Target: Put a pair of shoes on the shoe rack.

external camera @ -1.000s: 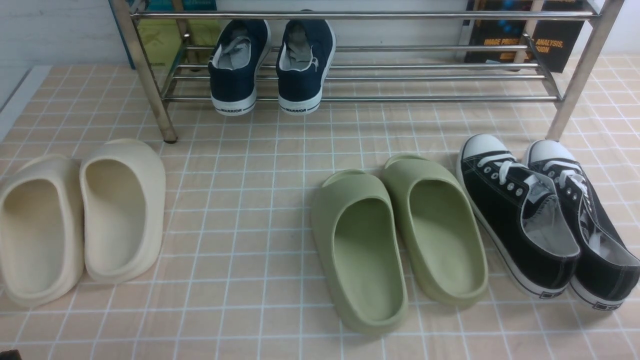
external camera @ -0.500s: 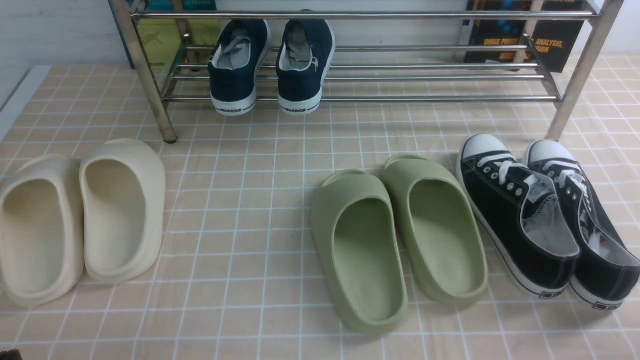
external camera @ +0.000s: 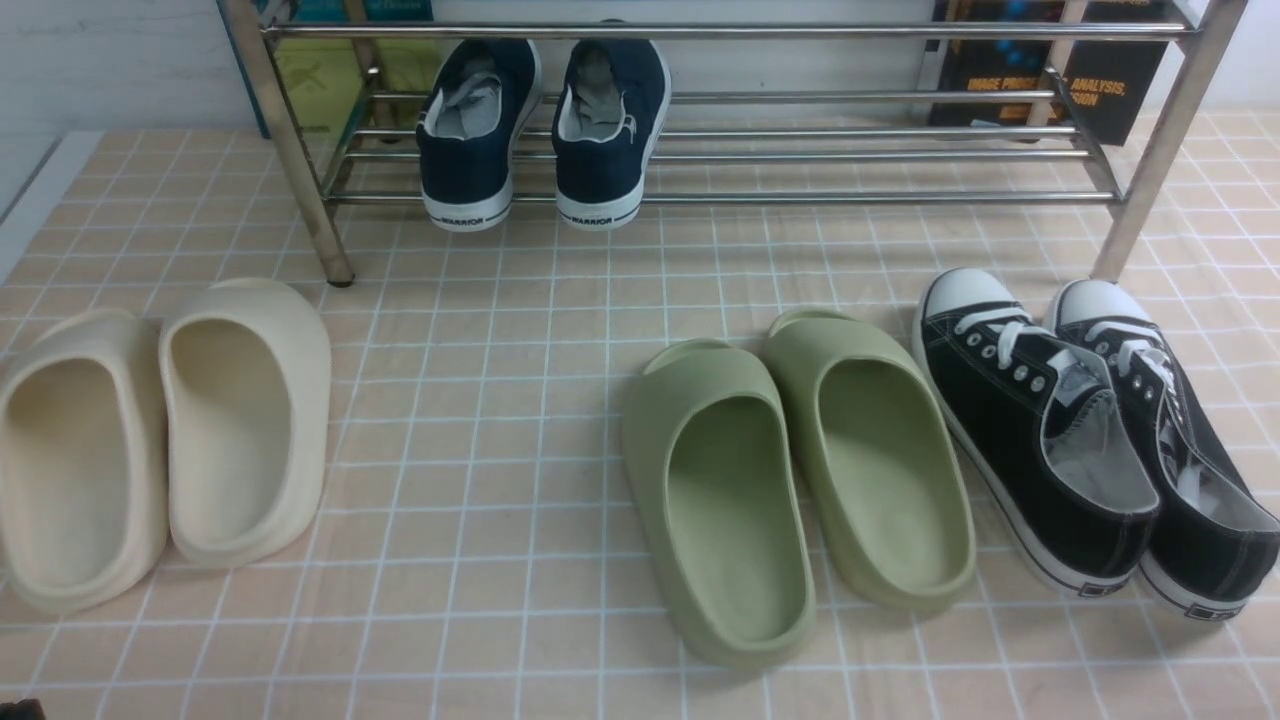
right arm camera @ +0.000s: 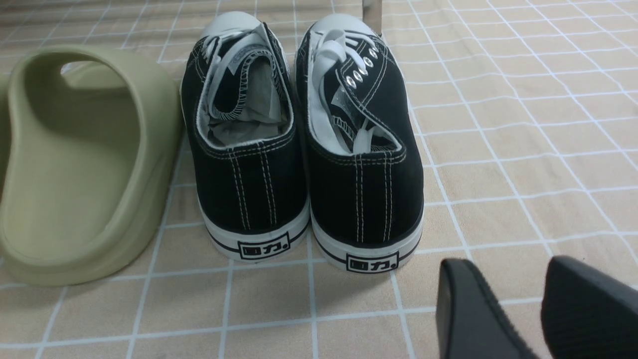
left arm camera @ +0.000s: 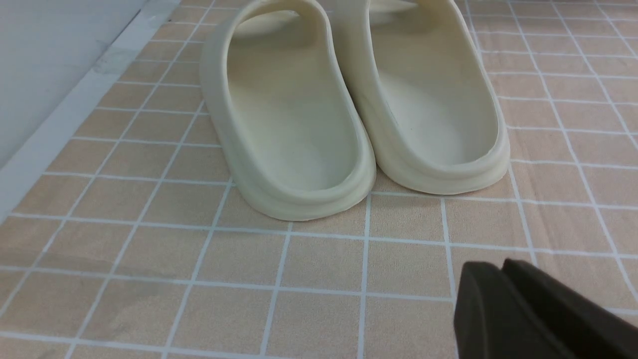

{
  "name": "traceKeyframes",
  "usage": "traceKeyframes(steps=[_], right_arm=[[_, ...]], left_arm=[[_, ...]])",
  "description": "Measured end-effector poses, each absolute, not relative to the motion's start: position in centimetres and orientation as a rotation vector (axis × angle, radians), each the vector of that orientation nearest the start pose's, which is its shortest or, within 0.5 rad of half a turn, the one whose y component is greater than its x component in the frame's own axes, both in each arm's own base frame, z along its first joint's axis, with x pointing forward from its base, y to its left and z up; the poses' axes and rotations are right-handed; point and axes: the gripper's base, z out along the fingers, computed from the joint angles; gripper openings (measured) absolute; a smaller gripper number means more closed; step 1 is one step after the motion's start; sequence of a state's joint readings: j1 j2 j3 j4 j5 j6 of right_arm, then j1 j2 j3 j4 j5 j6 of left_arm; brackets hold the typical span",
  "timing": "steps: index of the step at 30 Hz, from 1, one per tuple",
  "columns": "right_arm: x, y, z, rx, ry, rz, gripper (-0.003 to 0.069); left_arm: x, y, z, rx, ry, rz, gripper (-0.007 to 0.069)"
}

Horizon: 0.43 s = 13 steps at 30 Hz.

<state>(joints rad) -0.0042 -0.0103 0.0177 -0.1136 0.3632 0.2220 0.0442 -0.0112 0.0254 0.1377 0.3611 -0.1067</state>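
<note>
Two navy blue slip-on shoes, the left one [external camera: 468,135] and the right one [external camera: 607,130], stand side by side on the lower bars of the silver shoe rack [external camera: 860,196], heels with "WARRIOR" marks toward me. Only the tip of my left gripper shows in the front view, at the bottom left corner. In the left wrist view my left gripper [left arm camera: 491,271] is shut and empty, low over the floor behind the cream slides. In the right wrist view my right gripper [right arm camera: 503,276] is open and empty, low behind the black sneakers.
Cream foam slides [external camera: 160,430] lie at the front left, also in the left wrist view [left arm camera: 349,99]. Green slides [external camera: 790,470] lie in the middle. Black lace-up sneakers [external camera: 1090,440] lie at the right, also in the right wrist view [right arm camera: 304,149]. Books [external camera: 1050,70] stand behind the rack.
</note>
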Motion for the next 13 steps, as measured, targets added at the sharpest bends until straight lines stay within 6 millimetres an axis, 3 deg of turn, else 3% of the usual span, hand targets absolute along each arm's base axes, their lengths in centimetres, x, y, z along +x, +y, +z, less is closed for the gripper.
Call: traceKeyframes(steps=[13], right_arm=[[5.27, -0.39, 17.53, 0.139, 1.847, 0.04, 0.024]], left_arm=[[5.26, 0.68, 17.3, -0.054, 1.856, 0.091, 0.0071]])
